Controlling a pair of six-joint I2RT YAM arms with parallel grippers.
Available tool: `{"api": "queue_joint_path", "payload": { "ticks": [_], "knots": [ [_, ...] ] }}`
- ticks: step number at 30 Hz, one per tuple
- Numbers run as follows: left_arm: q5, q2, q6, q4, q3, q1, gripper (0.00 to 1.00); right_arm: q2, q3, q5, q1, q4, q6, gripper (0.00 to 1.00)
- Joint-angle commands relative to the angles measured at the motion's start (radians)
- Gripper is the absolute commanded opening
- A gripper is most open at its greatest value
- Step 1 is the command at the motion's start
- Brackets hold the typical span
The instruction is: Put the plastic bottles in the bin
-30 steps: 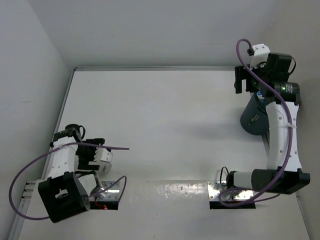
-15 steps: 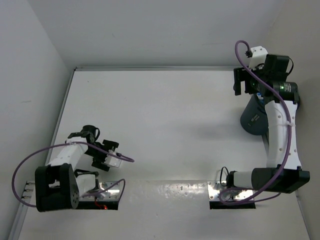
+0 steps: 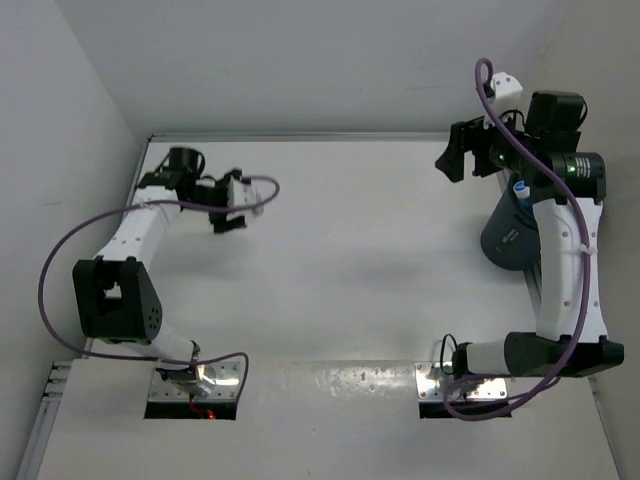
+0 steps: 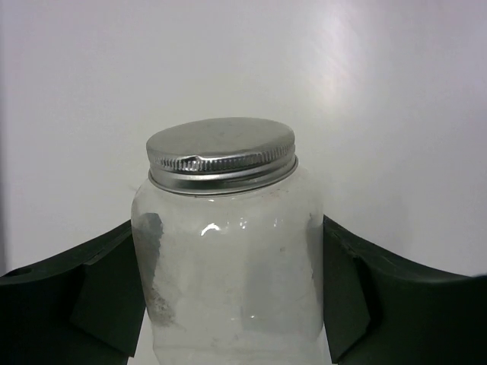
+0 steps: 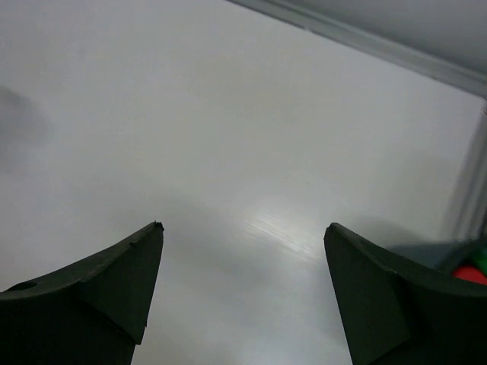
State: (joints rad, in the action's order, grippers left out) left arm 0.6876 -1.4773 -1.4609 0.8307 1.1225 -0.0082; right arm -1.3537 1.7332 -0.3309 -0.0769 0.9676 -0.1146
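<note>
The dark grey-blue bin (image 3: 508, 238) stands at the far right under my right arm. A clear bottle with a blue cap (image 3: 521, 187) pokes out of its top. In the right wrist view the bin's rim (image 5: 434, 251) shows at the lower right, with a red bottle cap (image 5: 469, 275) and a bit of the green bottle (image 5: 479, 258) inside. My right gripper (image 3: 455, 160) (image 5: 243, 228) is open and empty, left of the bin above bare table. My left gripper (image 3: 235, 205) (image 4: 228, 296) is shut on a clear glass jar (image 4: 228, 251) with a metal lid (image 4: 221, 148).
The white walls meet the table along the back edge (image 3: 300, 136) and the left edge (image 3: 125, 230). The left arm stretches to the far left corner. A purple cable (image 3: 70, 250) loops beside it.
My left arm has swung from near its base out toward the back of the table. My right gripper has moved left and up, away from the bin.
</note>
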Motion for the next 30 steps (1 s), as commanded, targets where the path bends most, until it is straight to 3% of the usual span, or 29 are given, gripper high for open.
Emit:
{"api": "queue_joint_path", "payload": {
  "ticks": [1, 4, 5, 7, 8, 11, 15, 30],
  "knots": [
    [0.332, -0.069, 0.468, -0.027, 0.276, -0.027, 0.41, -0.01, 0.101, -0.27, 0.069, -0.044, 0.108, 0.84],
    [0.48, -0.097, 0.753, -0.082, 0.408, -0.081, 0.39, -0.028, 0.143, -0.335, 0.141, -0.104, 0.22, 0.84],
    [0.496, -0.097, 0.937, -0.193, 0.408, -0.102, 0.39, -0.041, 0.182, -0.353, 0.176, -0.11, 0.239, 0.84],
    [0.51, -0.032, 1.148, -0.369, 0.375, -0.17, 0.39, -0.065, 0.204, -0.382, 0.222, -0.139, 0.321, 0.84],
    [0.5, -0.005, 1.382, -0.595, 0.346, -0.193, 0.39, -0.079, 0.239, -0.402, 0.233, -0.162, 0.341, 0.84],
    [0.48, 0.052, 1.725, -0.929, 0.255, -0.262, 0.39, -0.104, 0.249, -0.436, 0.333, -0.225, 0.459, 0.87],
    [0.48, 0.023, 1.849, -0.961, 0.321, -0.346, 0.39, -0.117, 0.224, -0.464, 0.407, -0.26, 0.504, 0.9],
    [0.406, 0.072, 1.797, -0.964, 0.312, -0.515, 0.39, -0.096, 0.131, -0.476, 0.459, -0.247, 0.498, 0.93]
  ]
}}
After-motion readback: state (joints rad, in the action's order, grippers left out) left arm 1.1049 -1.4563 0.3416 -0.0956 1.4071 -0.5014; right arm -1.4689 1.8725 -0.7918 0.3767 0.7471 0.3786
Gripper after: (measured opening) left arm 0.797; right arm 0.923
